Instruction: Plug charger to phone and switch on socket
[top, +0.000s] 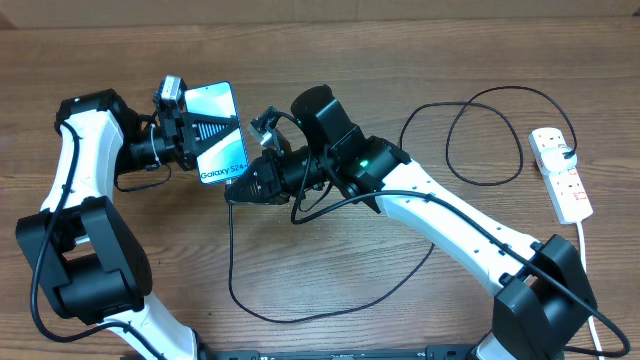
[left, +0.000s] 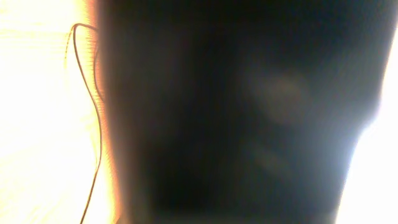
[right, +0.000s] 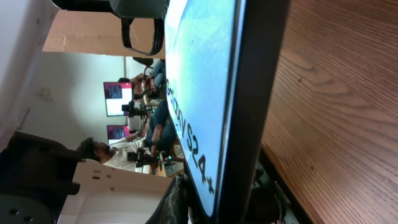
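Note:
The phone (top: 218, 108), blue screen reading "Galaxy S24", is held off the table at the left, with my left gripper (top: 198, 135) shut on its front and back. My right gripper (top: 238, 188) is at the phone's lower end, shut on the connector end of the charger (top: 232, 250); the tip itself is hidden. The right wrist view shows the phone's screen at a slant, its bottom end near my dark fingertips (right: 177, 205). In the left wrist view the phone (left: 236, 112) is a dark blur filling the frame. The white socket (top: 561, 172) lies at the far right.
The thin black cable hangs from my right gripper, loops across the near table under the right arm, then coils at the upper right (top: 470, 130) toward the socket. A white cord (top: 590, 270) leaves the socket toward the front edge. The table is wooden (top: 400, 60).

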